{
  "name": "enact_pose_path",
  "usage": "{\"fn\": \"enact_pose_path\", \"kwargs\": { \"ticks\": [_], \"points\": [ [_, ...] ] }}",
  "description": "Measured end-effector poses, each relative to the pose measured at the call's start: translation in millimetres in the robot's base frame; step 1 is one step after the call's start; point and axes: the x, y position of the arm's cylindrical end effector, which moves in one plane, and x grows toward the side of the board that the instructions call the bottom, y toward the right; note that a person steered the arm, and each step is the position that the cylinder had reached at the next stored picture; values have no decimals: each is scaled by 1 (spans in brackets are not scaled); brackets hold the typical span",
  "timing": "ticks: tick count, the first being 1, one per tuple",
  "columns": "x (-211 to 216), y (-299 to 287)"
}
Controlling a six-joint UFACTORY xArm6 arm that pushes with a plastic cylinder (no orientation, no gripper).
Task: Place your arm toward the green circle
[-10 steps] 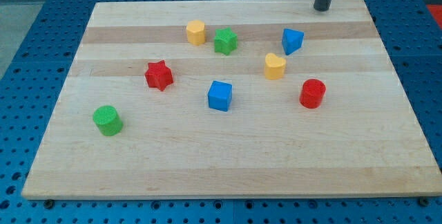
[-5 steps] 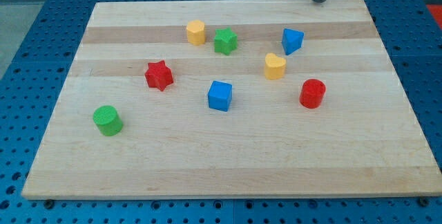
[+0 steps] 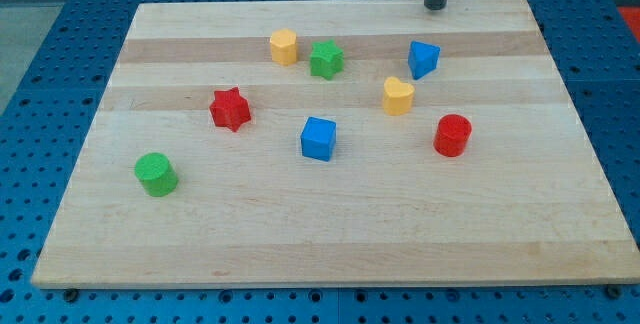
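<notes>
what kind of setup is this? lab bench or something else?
Most likely a lab tabletop rig for block pushing. A wooden board lies on a blue perforated bench top, with small coloured blocks on it such as the green circle and red star. My tip is at the view's top, far from the green circle.

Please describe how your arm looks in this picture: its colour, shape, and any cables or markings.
Only a short piece of my arm shows: a straight, dark grey round rod entering from the view's top. My tip is its plain, blunt lower end at the top edge of the wooden board. No cables, markings or labels are visible on it.
</notes>
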Motion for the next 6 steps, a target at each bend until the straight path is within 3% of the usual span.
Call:
{"fn": "enact_pose_path", "kwargs": {
  "ticks": [2, 4, 6],
  "points": [
    [1, -8],
    [6, -98],
    [48, -146]
  ]
}}
